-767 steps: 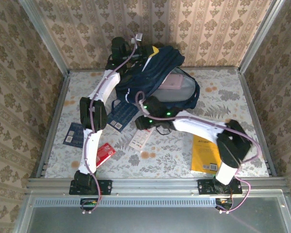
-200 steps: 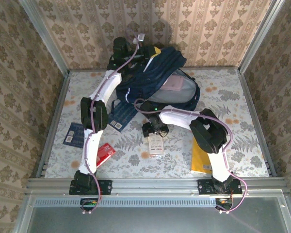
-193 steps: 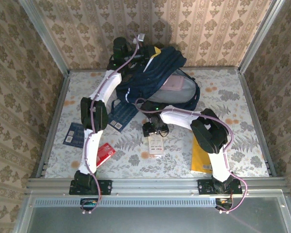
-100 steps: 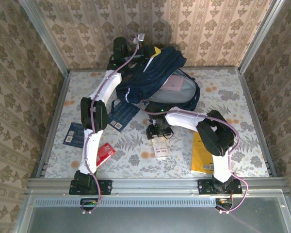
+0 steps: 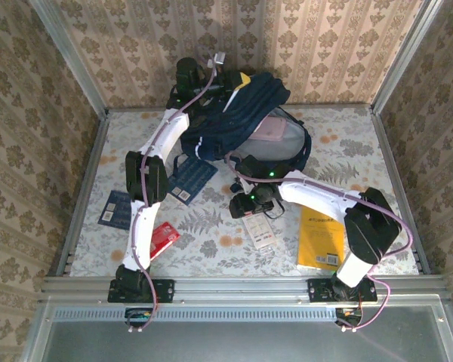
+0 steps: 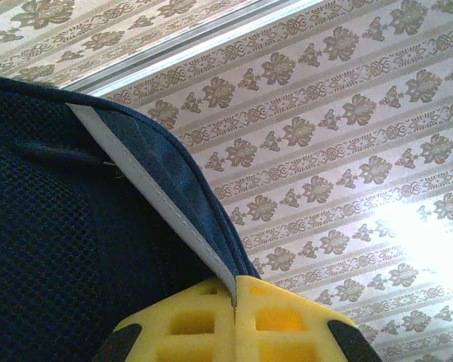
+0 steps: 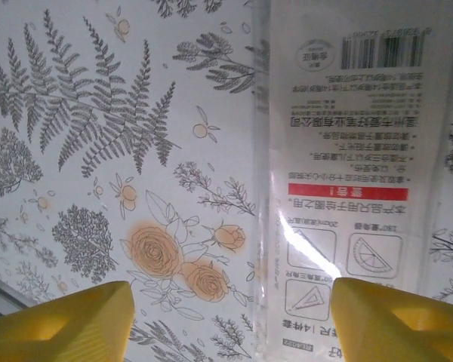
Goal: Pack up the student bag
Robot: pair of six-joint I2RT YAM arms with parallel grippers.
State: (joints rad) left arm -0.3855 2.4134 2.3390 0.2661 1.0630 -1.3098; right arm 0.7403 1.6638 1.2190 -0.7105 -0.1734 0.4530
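The student bag [image 5: 245, 113], dark navy with a white stripe, stands open at the back of the table with something pink [image 5: 269, 128] inside. My left gripper [image 5: 230, 80] is shut on the bag's top edge and holds it up. In the left wrist view its yellow fingers [image 6: 279, 320] pinch the white-striped hem of the bag [image 6: 60, 249]. My right gripper [image 5: 255, 207] hangs open just in front of the bag. A clear ruler-set packet [image 5: 260, 230] lies flat under it. In the right wrist view the right gripper [image 7: 230, 317] holds nothing, and one finger stands over the packet [image 7: 347, 151].
A yellow notebook [image 5: 321, 237] lies at the front right. A blue booklet [image 5: 190, 177] sits left of the bag, with a small blue card [image 5: 115, 209] and a red packet [image 5: 162, 237] further left. Metal rails [image 5: 241, 285] bound the floral table [image 5: 211, 249].
The right gripper has shifted right, and the ruler-set packet has moved right along with it. The right elbow has swung out to the right. The left arm has not moved.
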